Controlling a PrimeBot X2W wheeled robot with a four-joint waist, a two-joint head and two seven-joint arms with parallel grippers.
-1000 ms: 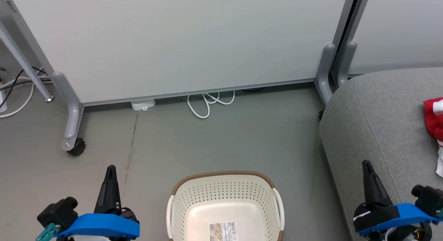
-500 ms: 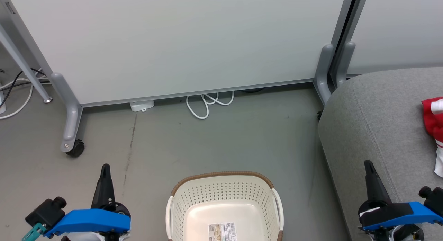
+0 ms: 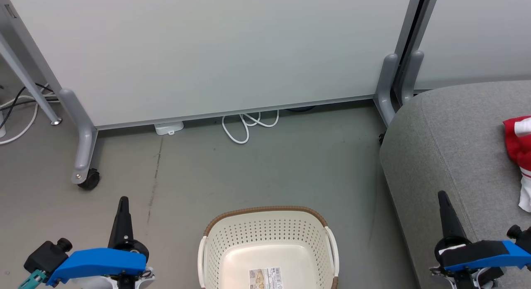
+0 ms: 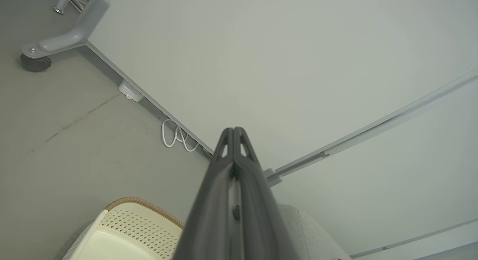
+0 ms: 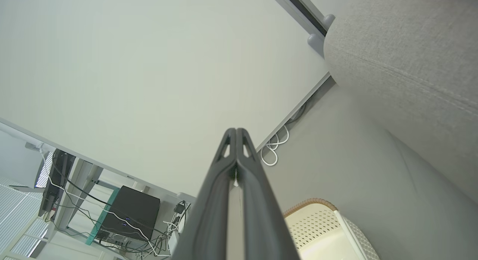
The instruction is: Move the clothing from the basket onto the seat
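Your job looks barely begun. The laundry basket (image 3: 265, 231) stands upright on the floor at the bottom middle of the head view, its mouth facing up. The part of its bottom that you can see holds nothing but the paper label (image 3: 265, 278). The near end of the basket is cut off by the picture's edge, so check that strip before you call it empty.

The red clothing (image 3: 517, 141) lies on the grey sofa (image 3: 448, 148), at the far right edge of the head view and well apart from the basket. It is a crumpled heap, red at the top and white at the lower end. What shows of it runs up and down the view, roughly along the sofa's seam (most of it is out of frame, so you cannot tell its true long axis or which way it points).

Both claws are clenched on nothing, their fingers pressed flat together. The left gripper (image 3: 123, 202) hangs over the floor to the left of the basket. The right gripper (image 3: 443, 196) sits at the sofa's near edge, short of the clothing. Both point up the view.
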